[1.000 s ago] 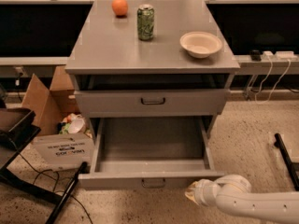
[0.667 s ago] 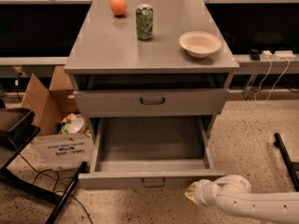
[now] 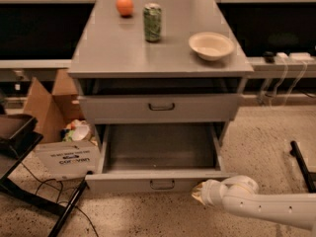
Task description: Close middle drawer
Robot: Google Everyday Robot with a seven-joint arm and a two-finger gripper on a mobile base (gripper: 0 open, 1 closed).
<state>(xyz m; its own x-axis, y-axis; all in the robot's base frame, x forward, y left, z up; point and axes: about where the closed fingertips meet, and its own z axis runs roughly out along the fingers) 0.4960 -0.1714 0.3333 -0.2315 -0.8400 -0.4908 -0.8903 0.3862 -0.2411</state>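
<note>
Presently pulled far out of the grey cabinet [image 3: 123, 53]: middle drawer [image 3: 123, 181], low front panel toward the camera, dark centre handle [image 3: 162, 184] on it. Closed above, flush with the cabinet face: taller-fronted drawer [image 3: 197, 107]. Down at the right end of the pulled-out front panel, just beside its corner: gripper [image 3: 197, 194] at the tip of the white arm [image 3: 261, 209], low over the speckled floor [image 3: 148, 216]; contact with the panel unclear, and impossible to say whether spread or pressed together. Near the left front corner: open cardboard box [image 3: 64, 158] and a black pole [image 3: 69, 206]. Well apart on the right: black bar [image 3: 302, 164]. On the cabinet top, back from its edges: orange [image 3: 125, 5], green can [image 3: 152, 22], bowl [image 3: 211, 45].
</note>
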